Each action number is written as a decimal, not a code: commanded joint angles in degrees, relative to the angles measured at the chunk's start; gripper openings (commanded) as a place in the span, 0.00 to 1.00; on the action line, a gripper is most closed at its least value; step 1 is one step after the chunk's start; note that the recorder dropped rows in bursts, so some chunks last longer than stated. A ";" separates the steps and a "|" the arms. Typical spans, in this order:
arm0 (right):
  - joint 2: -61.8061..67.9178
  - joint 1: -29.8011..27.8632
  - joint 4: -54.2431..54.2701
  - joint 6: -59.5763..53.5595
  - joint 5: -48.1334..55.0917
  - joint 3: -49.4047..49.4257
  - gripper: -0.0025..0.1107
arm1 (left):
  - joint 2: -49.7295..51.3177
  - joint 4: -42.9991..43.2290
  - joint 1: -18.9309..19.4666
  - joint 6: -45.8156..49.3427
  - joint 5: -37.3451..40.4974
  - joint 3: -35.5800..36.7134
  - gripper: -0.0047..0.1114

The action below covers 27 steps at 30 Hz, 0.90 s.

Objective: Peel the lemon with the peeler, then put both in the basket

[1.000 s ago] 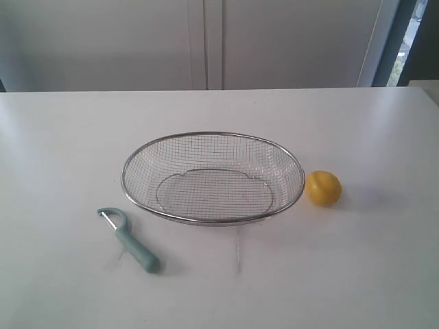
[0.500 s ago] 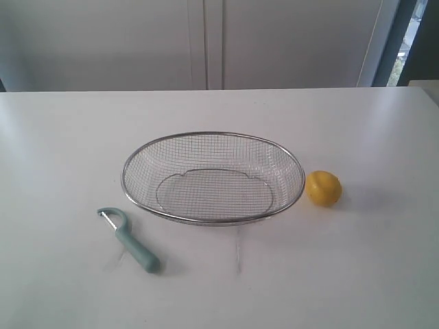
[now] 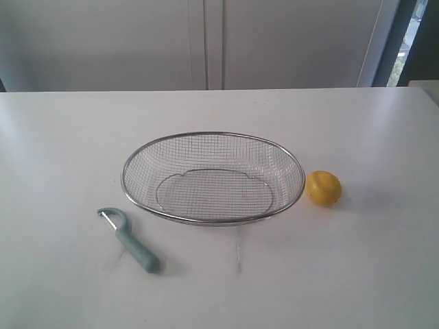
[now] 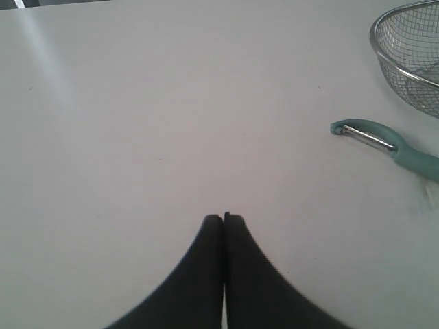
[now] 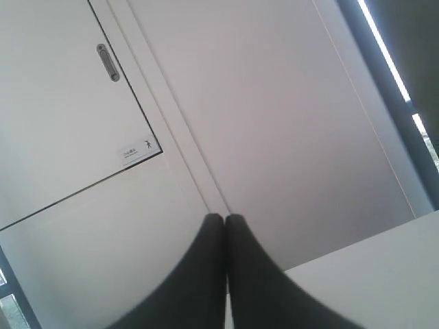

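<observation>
Work is judged not yet begun. Exterior view: the basket (image 3: pixel 212 133) is seen empty, the lemon (image 3: pixel 323 188) unpeeled just right of it, the peeler (image 3: pixel 129 240) lying near-left. Left wrist view: the left gripper (image 4: pixel 224 218) is clenched on nothing, apart from the peeler. Right wrist view: the right gripper (image 5: pixel 225 218) is likewise clenched, empty.

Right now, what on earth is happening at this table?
Nothing is being handled yet. A wire basket sits empty in the middle of the white table, with a whole yellow lemon just to its right and a teal peeler lying at its front left. Both of the robot's grippers are shut and hold nothing: the left gripper hangs over bare table near the peeler, and the right gripper points at a wall panel.
</observation>
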 commanded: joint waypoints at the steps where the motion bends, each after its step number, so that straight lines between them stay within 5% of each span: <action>1: -0.33 0.26 0.06 -0.80 -1.59 0.04 0.02 | -0.27 0.00 0.19 0.00 0.10 0.22 0.04; 14: 0.40 0.26 -0.29 -5.79 -5.48 -4.91 0.02 | -0.27 0.00 0.19 0.00 0.10 0.22 0.04; 27: 15.65 0.26 -0.29 -11.58 7.42 -13.62 0.02 | -0.27 0.00 0.19 0.00 0.10 0.22 0.04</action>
